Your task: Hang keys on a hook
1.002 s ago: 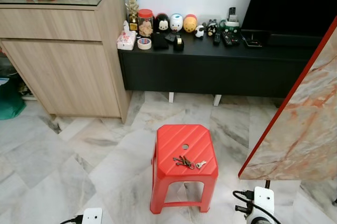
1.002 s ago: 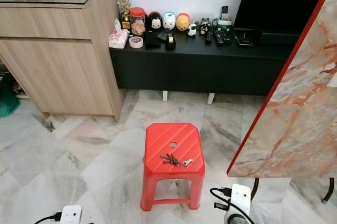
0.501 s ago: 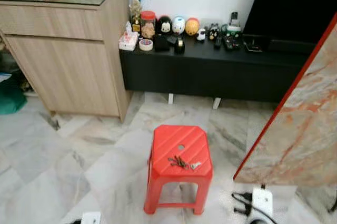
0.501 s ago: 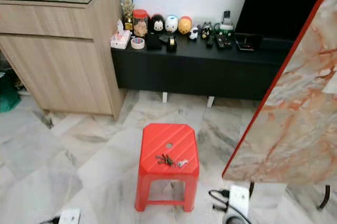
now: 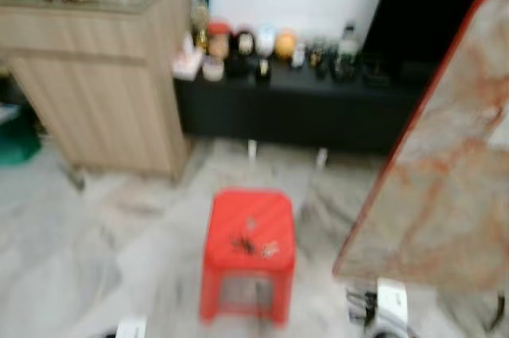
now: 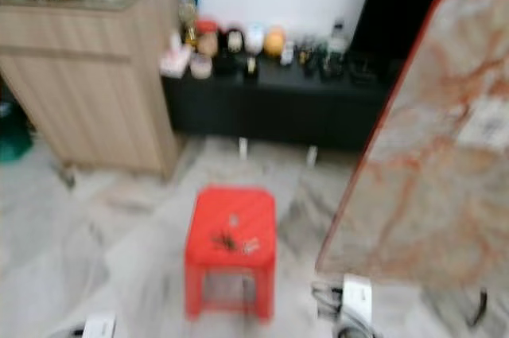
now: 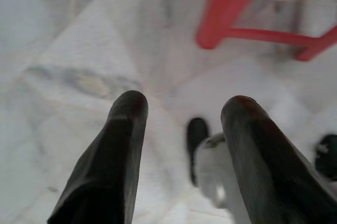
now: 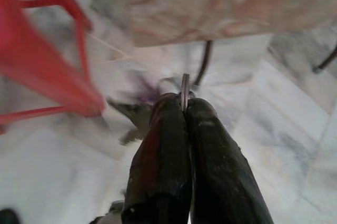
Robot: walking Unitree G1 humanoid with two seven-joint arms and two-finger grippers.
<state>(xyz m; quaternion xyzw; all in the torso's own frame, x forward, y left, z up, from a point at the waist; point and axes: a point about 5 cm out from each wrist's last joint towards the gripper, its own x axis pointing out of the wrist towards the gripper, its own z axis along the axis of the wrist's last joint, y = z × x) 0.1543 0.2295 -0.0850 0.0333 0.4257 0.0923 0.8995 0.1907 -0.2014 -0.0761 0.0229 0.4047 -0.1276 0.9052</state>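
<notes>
The view has gone blurry and the red stool (image 5: 247,252) now sits about as far off as a second ago, so the robot is neither backing away nor approaching. The keys (image 5: 242,245) lie on its seat, about six o'clock from the black TV bench (image 5: 294,107). Left gripper (image 7: 181,124) jaws apart over marble floor (image 5: 95,258); right gripper (image 8: 184,109) pinches a thin metal ring (image 8: 185,91).

Your two head views look down and forward, blurred, at the red stool (image 5: 247,246) from a little way back; both wrist views sit low near its legs, facing the floor (image 7: 63,50).
</notes>
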